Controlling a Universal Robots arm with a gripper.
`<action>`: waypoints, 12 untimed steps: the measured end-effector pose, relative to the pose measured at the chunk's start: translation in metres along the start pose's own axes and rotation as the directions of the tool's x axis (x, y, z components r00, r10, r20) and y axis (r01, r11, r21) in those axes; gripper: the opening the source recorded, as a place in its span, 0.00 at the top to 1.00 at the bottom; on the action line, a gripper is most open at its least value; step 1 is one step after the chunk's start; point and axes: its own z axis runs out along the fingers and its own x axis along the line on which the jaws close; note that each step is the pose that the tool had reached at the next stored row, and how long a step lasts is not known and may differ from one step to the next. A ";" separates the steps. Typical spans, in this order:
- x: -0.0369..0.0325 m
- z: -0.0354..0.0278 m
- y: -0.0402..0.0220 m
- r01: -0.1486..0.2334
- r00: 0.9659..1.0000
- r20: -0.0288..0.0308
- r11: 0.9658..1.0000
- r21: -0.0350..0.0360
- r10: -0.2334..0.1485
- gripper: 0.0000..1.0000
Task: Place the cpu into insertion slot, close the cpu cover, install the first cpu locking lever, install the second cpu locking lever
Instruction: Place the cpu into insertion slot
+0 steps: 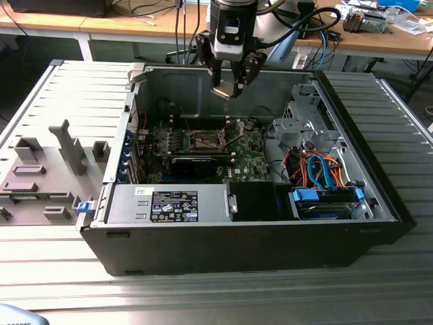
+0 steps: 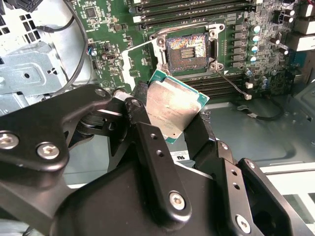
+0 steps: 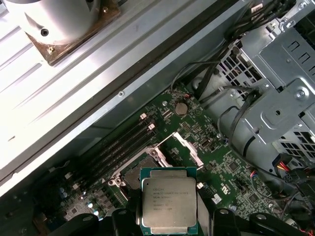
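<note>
Placing the cpu: the approach. The hand (image 1: 226, 89) hung over the open computer case (image 1: 237, 250), which rested on the slatted surface (image 1: 203, 298). Its fingers (image 2: 147, 142) were drawn in narrow and clamped on opposite edges of the cpu (image 2: 174, 105). The chip was carried clear of the motherboard (image 2: 113, 29), its pale metal face toward both wrist cameras, and in the second wrist view it sat tilted and turned relative to the socket.

The insertion slot (image 2: 186, 47) lay bare below and well apart from the chip, with its dark contact field exposed. The cpu cover (image 3: 192, 153) stood swung open beside it.

As a judgement, this step would be done well only if the chip were squared to the socket's sides and levelled before descent. Its keyed corner and edge notches should be matched to the socket's; whether they matched could not be told here. The chip should be lowered straight without sliding, since the contacts would likely bend under any sideways scrape. The grip on the edges looked shallow, so slow, steady motion seemed advisable.
</note>
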 end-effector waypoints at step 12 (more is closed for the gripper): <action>0.0000 0.0003 0.0000 -0.023 1.000 0.002 1.000 0.000 0.023 0.45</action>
